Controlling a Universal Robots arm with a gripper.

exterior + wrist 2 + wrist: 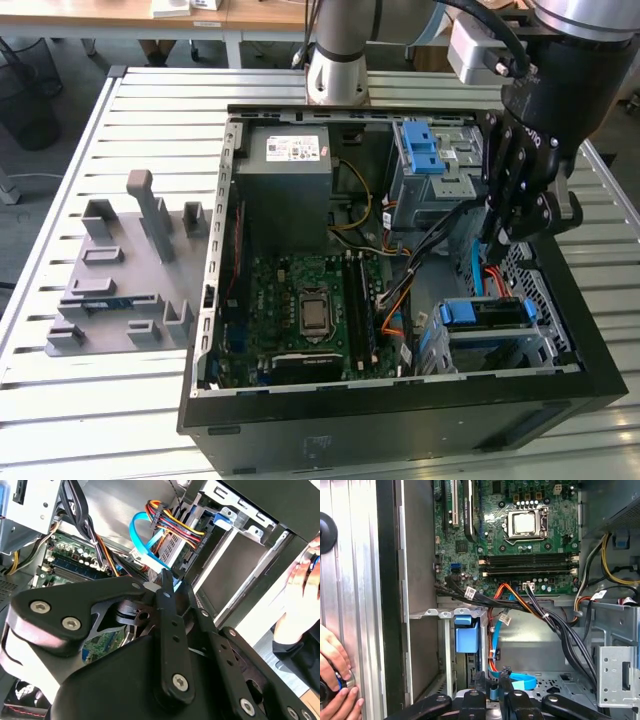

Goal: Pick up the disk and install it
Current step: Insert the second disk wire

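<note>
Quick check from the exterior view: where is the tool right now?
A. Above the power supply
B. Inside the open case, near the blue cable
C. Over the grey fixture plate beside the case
B: the tool hangs inside the case, next to the blue cable.

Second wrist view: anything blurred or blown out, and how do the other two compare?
In the second wrist view the hand at the edge is smeared and overexposed, the pincer dark but crisp; the first wrist view and exterior view are evenly lit and sharp.

blue-framed disk (487, 318) flat in the case's lower drive bay
</note>
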